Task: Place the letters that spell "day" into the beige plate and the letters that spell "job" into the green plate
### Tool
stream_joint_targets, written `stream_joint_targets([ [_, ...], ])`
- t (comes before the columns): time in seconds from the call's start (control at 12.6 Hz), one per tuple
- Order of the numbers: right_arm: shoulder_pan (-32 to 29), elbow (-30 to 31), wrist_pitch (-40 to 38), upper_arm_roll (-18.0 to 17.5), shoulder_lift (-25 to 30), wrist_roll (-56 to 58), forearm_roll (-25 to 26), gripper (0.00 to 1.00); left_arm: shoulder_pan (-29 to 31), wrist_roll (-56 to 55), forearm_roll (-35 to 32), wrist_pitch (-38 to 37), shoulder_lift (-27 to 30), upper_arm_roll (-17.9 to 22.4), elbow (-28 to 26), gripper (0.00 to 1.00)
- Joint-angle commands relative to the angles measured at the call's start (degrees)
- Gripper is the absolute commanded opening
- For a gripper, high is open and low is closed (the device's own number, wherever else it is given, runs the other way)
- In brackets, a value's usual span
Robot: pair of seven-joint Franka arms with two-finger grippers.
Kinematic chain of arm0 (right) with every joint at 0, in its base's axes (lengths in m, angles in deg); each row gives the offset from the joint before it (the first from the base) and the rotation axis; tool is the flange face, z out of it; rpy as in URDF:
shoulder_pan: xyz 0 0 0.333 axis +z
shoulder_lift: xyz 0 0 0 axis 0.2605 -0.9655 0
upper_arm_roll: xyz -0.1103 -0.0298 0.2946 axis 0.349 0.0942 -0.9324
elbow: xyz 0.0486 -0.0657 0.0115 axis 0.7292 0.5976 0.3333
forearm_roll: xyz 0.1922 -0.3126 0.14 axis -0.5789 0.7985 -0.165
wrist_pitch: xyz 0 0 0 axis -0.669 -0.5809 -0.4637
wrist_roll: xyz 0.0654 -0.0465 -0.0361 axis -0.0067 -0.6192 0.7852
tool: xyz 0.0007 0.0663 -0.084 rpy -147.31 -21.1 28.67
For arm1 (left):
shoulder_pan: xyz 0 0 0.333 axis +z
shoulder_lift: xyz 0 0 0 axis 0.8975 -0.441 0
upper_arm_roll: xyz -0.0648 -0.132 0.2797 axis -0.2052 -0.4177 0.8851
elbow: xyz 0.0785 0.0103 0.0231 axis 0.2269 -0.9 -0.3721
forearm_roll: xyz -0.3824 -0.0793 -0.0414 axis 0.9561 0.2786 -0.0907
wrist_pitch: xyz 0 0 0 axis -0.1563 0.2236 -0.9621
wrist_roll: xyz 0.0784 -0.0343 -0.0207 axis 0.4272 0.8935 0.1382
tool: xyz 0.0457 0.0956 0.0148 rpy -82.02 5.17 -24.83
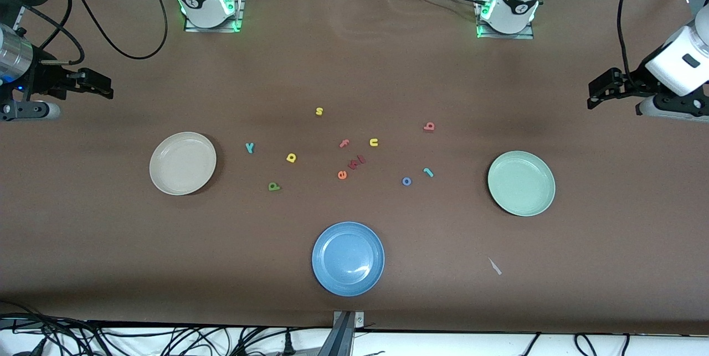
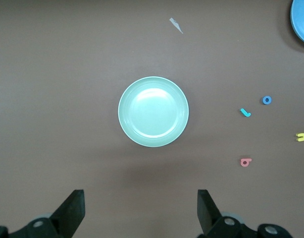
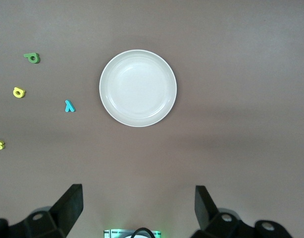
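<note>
From my seat, both arms wait. The smooth round mint-green plate lies under my left gripper, the cream-beige plate under the right gripper; both jaws spread wide, empty. The tiny foam letters that spell "day" and "job" lie between the plates.

No printed text, labels or brands are legible
</note>
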Motion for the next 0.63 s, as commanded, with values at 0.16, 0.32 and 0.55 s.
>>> stream_joint_targets([
  [0.16, -0.15, -0.56, -0.51, -0.10, 0.16, -0.13, -0.82, 1.00, -0.57, 0.76, 1.19, -0.59, 1.12, 0.69, -0.27, 1.00],
  [0.32, -0.15, -0.56, -0.51, -0.10, 0.16, -0.13, -0.82, 1.00, -0.57, 0.76, 1.10, -0.59, 1.21, 0.60, -0.27, 1.00],
  [0.55, -0.15, -0.56, -0.51, -0.10, 0.16, -0.13, -0.82, 1.00, -0.57, 0.76, 1.10, -1.29, 1.21, 0.60, -0.27, 1.00],
])
